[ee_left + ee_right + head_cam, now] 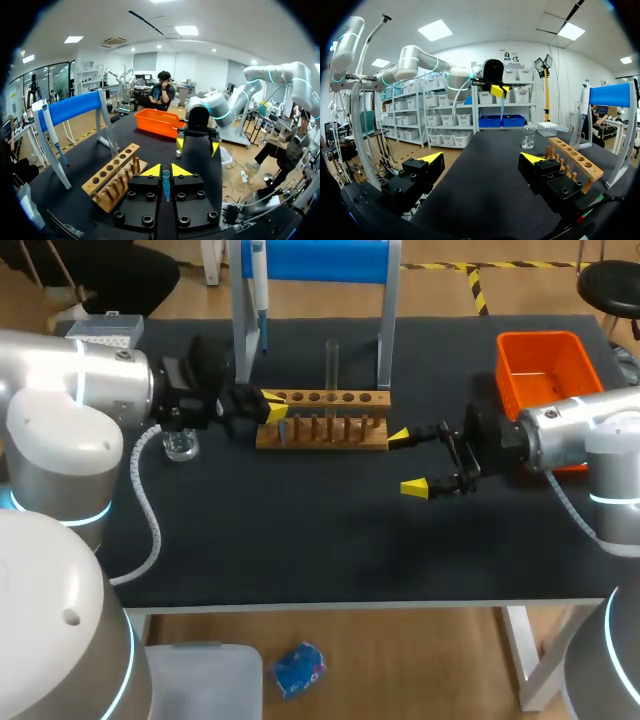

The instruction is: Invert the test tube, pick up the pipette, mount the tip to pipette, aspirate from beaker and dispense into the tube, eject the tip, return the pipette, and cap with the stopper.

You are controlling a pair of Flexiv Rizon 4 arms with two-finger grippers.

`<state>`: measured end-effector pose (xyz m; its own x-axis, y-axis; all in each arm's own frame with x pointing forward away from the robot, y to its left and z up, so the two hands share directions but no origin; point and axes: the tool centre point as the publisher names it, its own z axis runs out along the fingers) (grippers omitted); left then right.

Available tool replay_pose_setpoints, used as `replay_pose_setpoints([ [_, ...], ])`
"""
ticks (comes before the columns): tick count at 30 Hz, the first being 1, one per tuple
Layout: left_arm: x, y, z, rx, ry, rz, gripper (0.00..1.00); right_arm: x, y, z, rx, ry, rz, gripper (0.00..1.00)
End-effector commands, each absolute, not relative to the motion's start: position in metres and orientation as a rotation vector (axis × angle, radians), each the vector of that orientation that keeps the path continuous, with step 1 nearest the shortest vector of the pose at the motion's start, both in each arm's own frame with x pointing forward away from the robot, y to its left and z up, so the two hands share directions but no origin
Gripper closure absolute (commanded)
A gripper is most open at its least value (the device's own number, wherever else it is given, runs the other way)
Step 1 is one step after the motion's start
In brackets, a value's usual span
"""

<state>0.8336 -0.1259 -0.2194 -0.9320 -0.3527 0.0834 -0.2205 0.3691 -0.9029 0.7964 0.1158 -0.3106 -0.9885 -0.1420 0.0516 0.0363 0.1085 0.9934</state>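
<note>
Two grippers by wooden rack [322,420]: L gripper [275,406] at one end, clamped on slim bluish pipette tip; R gripper [407,462] near other end, jaws wide. Clear tube [331,360] upright in rack.

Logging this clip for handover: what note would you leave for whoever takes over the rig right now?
Left gripper: shut on a thin bluish pipette tip, at the left end of the wooden rack.
Right gripper: open, empty, just right of the rack.
Pipette hangs on its stand; beaker on the table by the left arm; a clear tube stands upright in the rack.
Done: pipette tip grasped; inversion cannot be judged.
Left: pipette pickup and every step after.
</note>
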Motion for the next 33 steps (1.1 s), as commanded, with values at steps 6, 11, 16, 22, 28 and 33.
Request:
replay_pose_setpoints([
  [6,0.833,-0.166,-0.227,-0.444,2.519,-1.696,1.0,0.798,0.119,-0.311,0.118,-2.213,-2.021,0.0],
  [11,0.827,-0.194,-0.23,-0.391,2.546,-1.729,1.0,0.803,0.13,-0.31,0.141,-2.19,-2.044,0.0],
  [16,0.821,-0.205,-0.23,-0.379,2.548,-1.728,1.0,0.807,0.143,-0.306,0.155,-2.173,-2.06,0.0],
  [22,0.815,-0.216,-0.233,-0.341,2.557,-1.737,1.0,0.808,0.156,-0.302,0.18,-2.16,-2.073,0.0],
  [28,0.811,-0.227,-0.237,-0.298,2.564,-1.753,1.0,0.813,0.164,-0.297,0.198,-2.149,-2.088,0.0],
  [33,0.811,-0.233,-0.242,-0.289,2.58,-1.741,1.0,0.814,0.171,-0.292,0.206,-2.14,-2.089,0.0],
])
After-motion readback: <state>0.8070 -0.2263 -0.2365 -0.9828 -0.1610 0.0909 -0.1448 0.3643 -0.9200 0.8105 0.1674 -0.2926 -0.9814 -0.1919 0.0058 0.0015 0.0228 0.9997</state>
